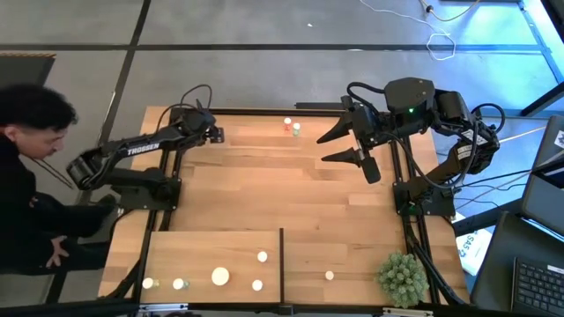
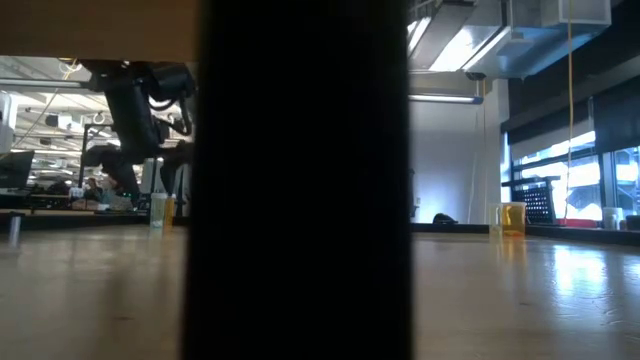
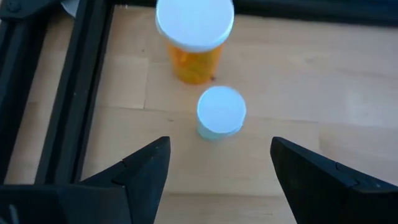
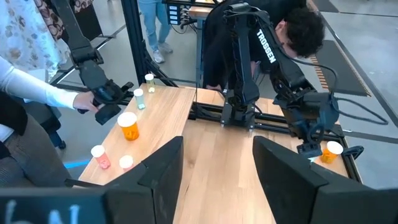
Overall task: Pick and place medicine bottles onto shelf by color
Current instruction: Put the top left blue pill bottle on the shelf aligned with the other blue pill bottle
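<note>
Four bottles stand on their bases on the table near its far edge: a small red one and a small green one near the middle, and an orange one (image 1: 287, 126) (image 3: 194, 56) and a smaller pale greenish one (image 1: 296, 130) (image 3: 221, 115) further left, all white-capped. My left gripper (image 1: 218, 134) (image 3: 221, 146) is open, right by the orange and pale ones and above the table, touching neither. My right gripper (image 1: 339, 147) (image 4: 217, 143) hangs open over the table's far right part, right of the four bottles. The pale shelf (image 1: 203, 246) lies at the near edge with its dark divider (image 1: 281, 264). Several bottles stand left of the divider (image 1: 220, 276), one to its right (image 1: 329, 276).
A spiky green plant ball (image 1: 403, 277) sits at the near right corner. A person (image 1: 26, 167) leans at the table's left side. In the right wrist view a white sleeve (image 4: 31, 87) shows near the shelf bottles (image 4: 127, 124). The divider (image 2: 300, 180) blocks the low view's middle.
</note>
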